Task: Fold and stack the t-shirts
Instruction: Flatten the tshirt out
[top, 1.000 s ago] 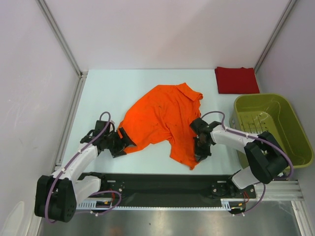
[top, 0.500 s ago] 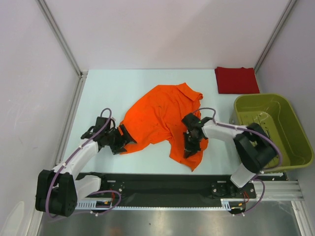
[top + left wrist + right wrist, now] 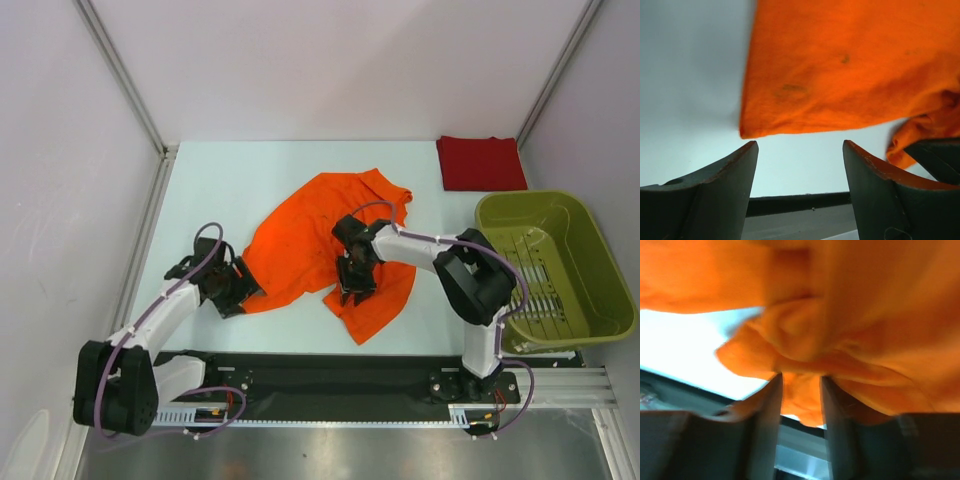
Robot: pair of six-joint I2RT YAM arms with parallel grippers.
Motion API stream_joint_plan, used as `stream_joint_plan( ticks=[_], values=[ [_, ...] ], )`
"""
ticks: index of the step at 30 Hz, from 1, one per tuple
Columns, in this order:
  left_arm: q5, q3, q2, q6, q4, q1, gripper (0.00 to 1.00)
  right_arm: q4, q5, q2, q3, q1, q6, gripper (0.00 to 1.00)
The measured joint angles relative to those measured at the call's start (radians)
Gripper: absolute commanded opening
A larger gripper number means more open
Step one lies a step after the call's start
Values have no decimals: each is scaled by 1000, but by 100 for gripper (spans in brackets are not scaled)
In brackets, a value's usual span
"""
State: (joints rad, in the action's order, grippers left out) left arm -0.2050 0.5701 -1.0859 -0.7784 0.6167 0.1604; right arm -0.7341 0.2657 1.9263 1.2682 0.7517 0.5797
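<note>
The bright orange t-shirt [image 3: 305,235] lies crumpled in the middle of the table. Its lower edge [image 3: 850,65] hangs just beyond my left gripper [image 3: 800,150], which is open and empty. In the top view that left gripper [image 3: 243,290] sits at the shirt's lower left corner. My right gripper [image 3: 352,285] is on the shirt's middle lower part. Its jaws stand partly apart, with a bunched fold of orange cloth [image 3: 800,400] loose between the fingers of that right gripper [image 3: 801,382]. The dark red t-shirt [image 3: 480,162] lies folded as a rectangle at the back right.
An olive-green plastic basket [image 3: 600,250] stands at the right edge, just right of the right arm. Metal frame posts and white walls close in the table on the left, back and right. The black base rail [image 3: 330,385] runs along the near edge.
My right gripper has swept left, pulling the shirt's lower right flap in toward the middle, and its jaws have parted. The left gripper has hardly moved.
</note>
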Motion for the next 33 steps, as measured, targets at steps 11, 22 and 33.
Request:
stream_joint_plan(
  ticks=[11, 22, 33],
  values=[
    [128, -19, 37, -188, 45, -8, 63, 8, -126, -560, -260, -18, 151, 78],
    [174, -86, 8, -336, 66, -11, 51, 126, -272, -719, -491, 98, 715, 63],
    [185, -100, -8, -428, 10, -12, 35, 84, -360, -708, -589, 213, 1095, 58]
  ],
)
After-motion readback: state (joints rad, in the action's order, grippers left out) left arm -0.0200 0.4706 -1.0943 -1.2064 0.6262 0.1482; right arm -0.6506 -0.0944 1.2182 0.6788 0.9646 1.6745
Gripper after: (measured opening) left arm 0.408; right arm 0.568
